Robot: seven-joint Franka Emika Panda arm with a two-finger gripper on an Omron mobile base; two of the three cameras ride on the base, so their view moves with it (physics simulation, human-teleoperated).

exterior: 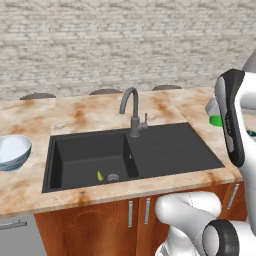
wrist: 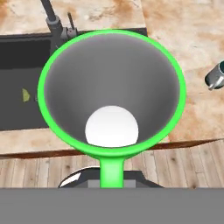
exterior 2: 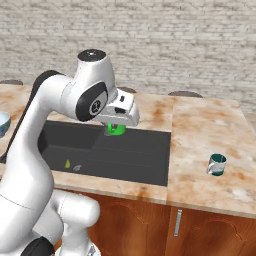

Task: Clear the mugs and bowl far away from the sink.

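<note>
A bright green mug [exterior 2: 117,131] hangs under my gripper [exterior 2: 116,125], which is shut on it above the drainboard side of the black sink [exterior 2: 135,155]. In the hand view the green mug [wrist: 111,87] faces the camera mouth-on, with a grey inside and a white bottom. A sliver of the green mug [exterior: 216,120] shows behind my arm in the left base view. The grey mug [exterior 2: 217,164] with its teal inside stands upright on the counter right of the sink, and the grey mug [wrist: 215,75] shows again at the right edge of the hand view. The pale blue bowl [exterior: 12,150] sits on the counter left of the sink [exterior: 150,150].
A dark gooseneck faucet [exterior: 132,107] rises behind the sink's middle. A small yellow-green scrap [exterior: 99,175] lies in the left basin by the drain. The marbled counter [exterior 2: 210,125] stretches wide to the right. Stool tops [exterior: 105,91] peek over the far counter edge.
</note>
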